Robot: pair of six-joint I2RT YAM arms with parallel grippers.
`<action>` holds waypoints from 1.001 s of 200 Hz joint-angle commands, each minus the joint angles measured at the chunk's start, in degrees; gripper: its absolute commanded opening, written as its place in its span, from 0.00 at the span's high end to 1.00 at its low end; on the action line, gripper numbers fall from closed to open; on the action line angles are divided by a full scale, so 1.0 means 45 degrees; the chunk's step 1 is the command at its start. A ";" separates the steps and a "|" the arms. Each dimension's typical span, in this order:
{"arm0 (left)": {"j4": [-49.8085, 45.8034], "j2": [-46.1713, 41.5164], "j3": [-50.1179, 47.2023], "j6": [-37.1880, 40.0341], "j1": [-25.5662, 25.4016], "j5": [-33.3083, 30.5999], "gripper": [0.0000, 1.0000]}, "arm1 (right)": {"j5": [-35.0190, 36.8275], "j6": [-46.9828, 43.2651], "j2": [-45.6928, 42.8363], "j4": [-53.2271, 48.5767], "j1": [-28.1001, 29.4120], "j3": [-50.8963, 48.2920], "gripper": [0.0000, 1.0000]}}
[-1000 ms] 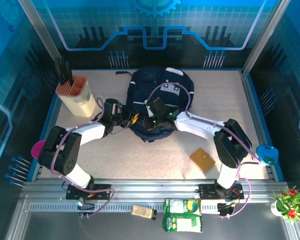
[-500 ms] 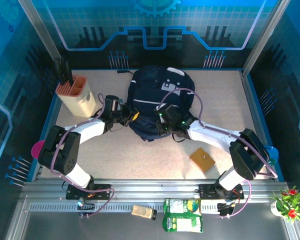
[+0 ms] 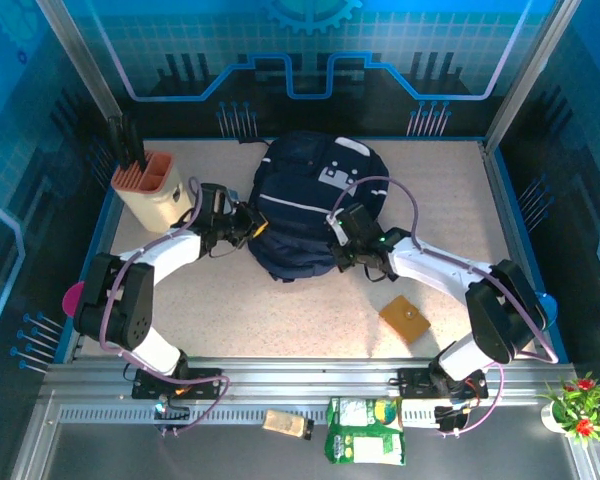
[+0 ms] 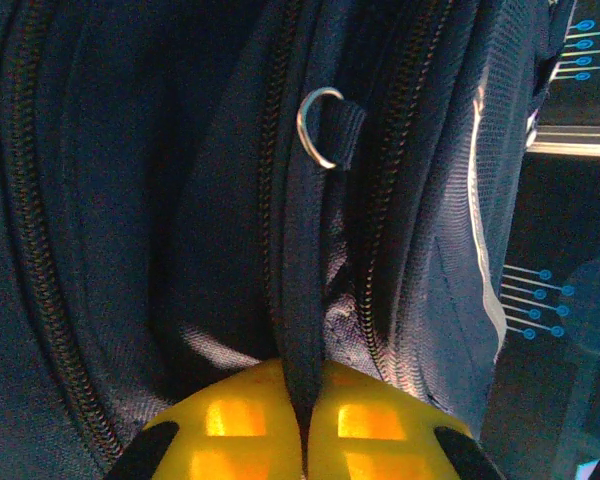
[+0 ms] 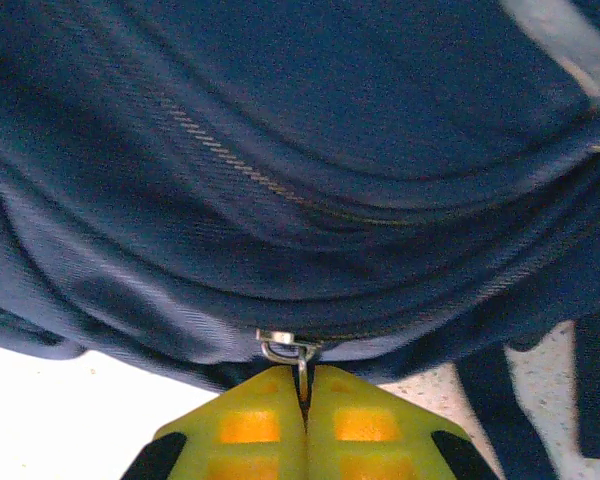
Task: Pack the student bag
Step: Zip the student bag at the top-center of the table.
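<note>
The student bag (image 3: pixel 305 190) lies flat at the table's back middle, dark navy with white piping and a grey-white patch. My left gripper (image 3: pixel 248 222) is at its left side, shut on a narrow navy strap (image 4: pixel 305 300) that carries a metal ring (image 4: pixel 320 125) between two zipper lines. From close up the left gripper (image 4: pixel 305 385) has the strap pinched between its yellow fingers. My right gripper (image 3: pixel 342 240) sits at the bag's near right edge. Seen from the wrist, the right gripper (image 5: pixel 305 375) is shut on the metal zipper pull (image 5: pixel 288 347) of the bag (image 5: pixel 300 150).
A beige holder (image 3: pixel 152 190) with dark tools stands back left. An orange-brown square (image 3: pixel 405 318) lies on the table near the right arm. On the front rail sit a green packet (image 3: pixel 365 430) and a small beige item (image 3: pixel 287 424). A potted flower (image 3: pixel 577 400) stands far right.
My left gripper closed on the strap and shifted a little left and back. My right gripper slid rightward along the bag's near edge with the zipper pull.
</note>
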 commanded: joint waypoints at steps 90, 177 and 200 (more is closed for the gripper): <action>-0.3388 0.0656 0.1556 0.4282 0.0913 0.1318 1.00 | 0.0698 -0.1469 0.2424 -0.0669 -0.2893 0.3125 1.00; -0.3193 0.0739 0.1596 0.4416 0.0913 0.2107 1.00 | 0.0170 -0.0222 0.4047 -0.1196 -0.4102 0.5268 0.97; -0.2643 0.0678 0.1450 0.4080 0.0913 0.2500 1.00 | -0.0242 -0.0213 0.4288 -0.1660 -0.4122 0.5514 0.95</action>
